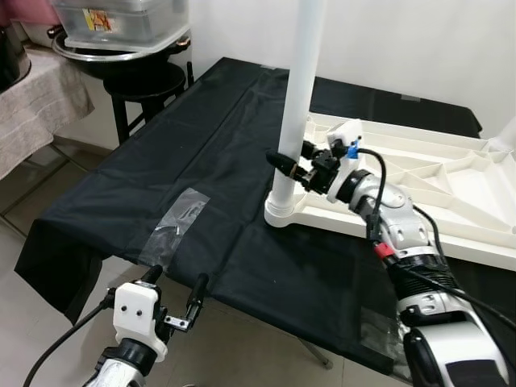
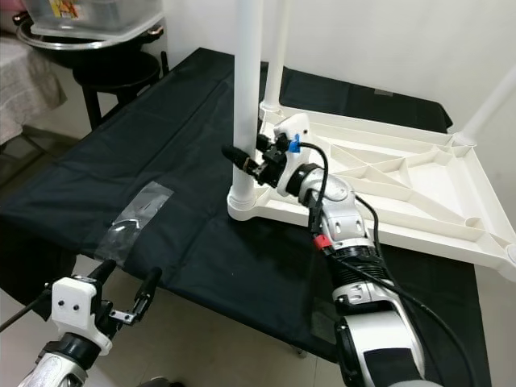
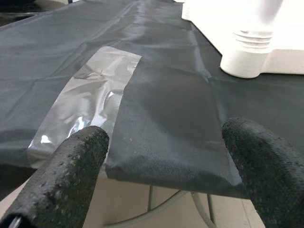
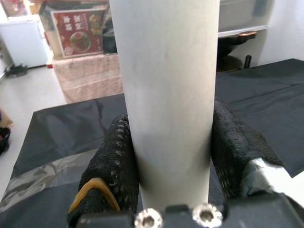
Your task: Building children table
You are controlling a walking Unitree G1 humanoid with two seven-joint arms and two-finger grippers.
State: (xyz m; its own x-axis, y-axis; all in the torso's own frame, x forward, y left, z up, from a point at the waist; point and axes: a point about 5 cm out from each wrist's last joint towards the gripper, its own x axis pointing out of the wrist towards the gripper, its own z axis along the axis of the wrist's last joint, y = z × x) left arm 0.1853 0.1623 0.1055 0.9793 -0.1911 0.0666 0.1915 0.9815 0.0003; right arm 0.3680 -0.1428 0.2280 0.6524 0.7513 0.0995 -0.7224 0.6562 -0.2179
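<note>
Left tool lower left, fingers spread wide, empty, at black tabletop edge. Centre – right tool clamped around upright white leg, standing in corner socket of upturned white children's table – right of frame.

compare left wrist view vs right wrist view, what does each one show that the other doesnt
Left wrist view alone: the left gripper with jaws open and nothing between them, at the near edge of the black cloth, and the socket at the table corner.

Right wrist view alone: the right gripper with jaws shut on the white leg, a printed package and the floor behind.

Both: the black cloth and the clear tape patch on it.
</note>
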